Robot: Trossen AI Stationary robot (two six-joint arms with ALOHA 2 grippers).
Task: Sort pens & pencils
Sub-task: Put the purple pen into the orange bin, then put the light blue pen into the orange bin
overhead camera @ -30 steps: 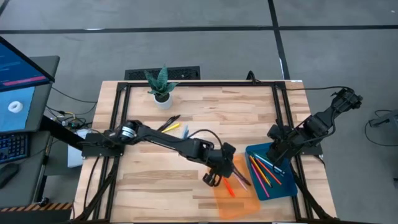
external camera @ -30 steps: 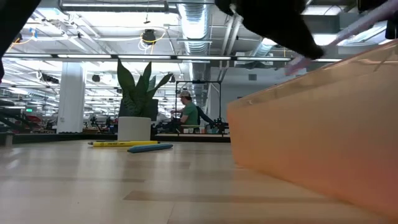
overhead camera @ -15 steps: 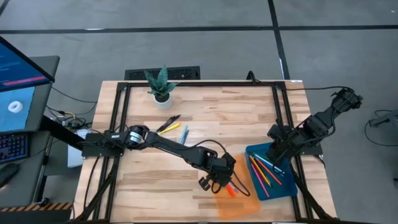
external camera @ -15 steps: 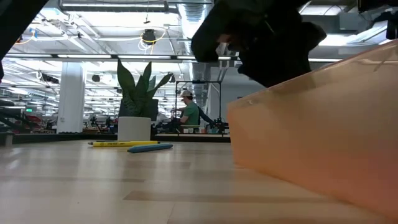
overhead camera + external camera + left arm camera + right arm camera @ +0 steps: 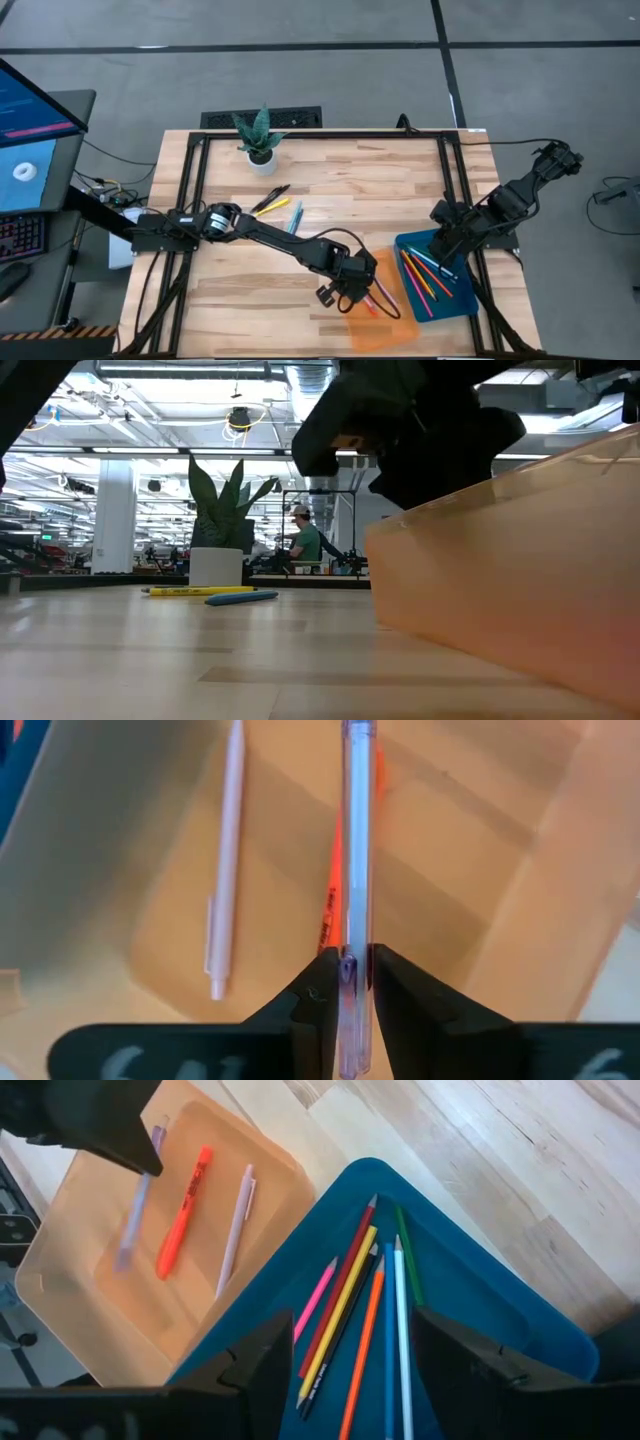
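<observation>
The orange tray [image 5: 378,312] lies on the surface [image 5: 330,180] just beside the blue tray [image 5: 440,280], on the blue tray's side that faces the left arm. In the orange tray lie a pale pink pen [image 5: 224,870] and an orange-red marker [image 5: 183,1208], side by side. Above them a clear lilac pen [image 5: 355,840] sits between the fingers of the left end effector [image 5: 347,985], which hangs low over the orange tray; the fingers flank the pen closely, though whether they still pinch it or have just slackened I cannot tell from this view.

The blue tray holds the pencils [image 5: 355,1310]: red, yellow, orange, pink, light blue and green, lying roughly parallel, with a dark one among them. The right end effector [image 5: 340,1355] hovers over the blue tray with its fingers spread apart, grasping nothing.

Well away from the orange tray, toward a small potted plant [image 5: 258,138] at the far edge, a black pen [image 5: 272,196], a yellow marker [image 5: 200,591] and a blue pen [image 5: 242,598] lie loose on the bare wood. In the low view the orange tray's translucent wall fills the near right and the left arm's dark bulk hides what is above it.

The surface is pale wooden planking in a black metal frame. Beyond it stretches a large workshop hall with ceiling ducts, where a person in a green shirt [image 5: 303,540] sits at a bench.
</observation>
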